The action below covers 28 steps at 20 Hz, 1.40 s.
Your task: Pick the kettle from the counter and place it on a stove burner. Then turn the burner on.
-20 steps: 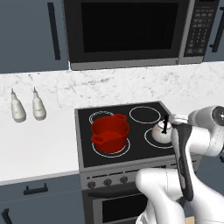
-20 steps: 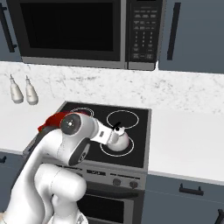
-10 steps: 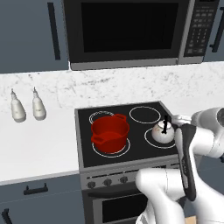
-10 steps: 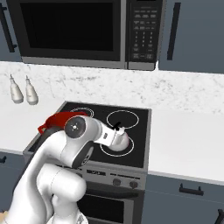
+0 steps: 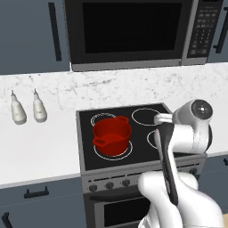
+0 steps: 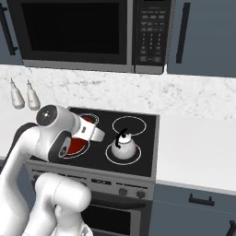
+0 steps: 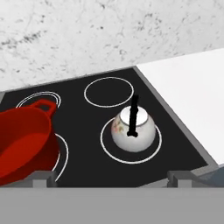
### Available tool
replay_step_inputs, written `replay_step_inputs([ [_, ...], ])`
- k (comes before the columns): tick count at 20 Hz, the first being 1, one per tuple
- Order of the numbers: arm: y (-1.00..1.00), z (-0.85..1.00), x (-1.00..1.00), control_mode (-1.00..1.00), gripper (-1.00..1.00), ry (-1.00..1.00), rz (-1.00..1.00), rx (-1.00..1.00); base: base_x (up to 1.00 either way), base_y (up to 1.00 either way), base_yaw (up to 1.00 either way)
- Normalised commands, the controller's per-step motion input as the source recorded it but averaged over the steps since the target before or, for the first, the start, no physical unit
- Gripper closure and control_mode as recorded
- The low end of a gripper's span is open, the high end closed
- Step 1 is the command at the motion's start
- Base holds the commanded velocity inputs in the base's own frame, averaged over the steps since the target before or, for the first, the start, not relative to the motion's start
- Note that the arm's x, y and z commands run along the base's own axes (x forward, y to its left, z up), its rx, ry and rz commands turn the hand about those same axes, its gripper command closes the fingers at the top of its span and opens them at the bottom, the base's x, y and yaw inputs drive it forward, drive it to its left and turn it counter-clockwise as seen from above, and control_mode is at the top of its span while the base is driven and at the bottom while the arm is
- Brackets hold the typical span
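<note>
The kettle (image 6: 123, 146) (image 7: 132, 127), small and silvery-white with a black arched handle, stands upright on the stove's front right burner (image 7: 131, 162). My gripper (image 7: 111, 178) is open, its two dark fingertips (image 7: 43, 177) spread wide with nothing between them. It hovers a short way in front of the kettle and touches nothing. In the right base view my hand (image 6: 93, 132) is above the stove's middle, left of the kettle. In the left base view my arm hides the kettle. The white counter (image 6: 198, 147) (image 5: 40, 149) flanks the stove on both sides.
A red two-handled pot (image 5: 111, 136) (image 7: 22, 140) sits on the front left burner. The back right burner (image 7: 108, 92) is bare. Knobs (image 5: 109, 185) (image 6: 122, 191) line the stove's front panel. Two white bottles (image 5: 18, 111) (image 5: 39, 109) stand on the left counter. A microwave (image 5: 129, 31) hangs overhead.
My hand has drawn back from the kettle toward the stove's middle, with the jaws staying wide apart. The kettle stays where it was on the front right burner.
</note>
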Motion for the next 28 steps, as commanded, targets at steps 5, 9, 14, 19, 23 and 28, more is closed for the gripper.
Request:
replay_step_inputs([
  [5, 0.0, 0.0, 0.0, -1.0, -1.0, 0.0, 0.0, 0.0, 0.0, 0.0, 0.0],
  [9, -0.19, 0.0, -0.02, 1.0, -1.0, 0.0, 0.0, 0.0, -0.03, -0.15, 0.0],
  [14, 0.0, 0.0, 0.0, 1.0, -1.0, 0.0, 0.0, 0.0, -0.08, -0.74, 0.0],
  [19, 0.0, 0.0, 0.0, 1.0, -1.0, 0.0, 0.0, 0.0, 0.0, -0.68, 0.0],
  [23, 0.0, 0.0, 0.0, 1.0, -1.0, 0.0, 0.0, 0.0, 0.0, -0.54, 0.04],
  [28, 0.0, 0.0, 0.0, -1.0, -1.0, 0.0, 0.0, 0.0, 0.0, 0.0, 0.0],
])
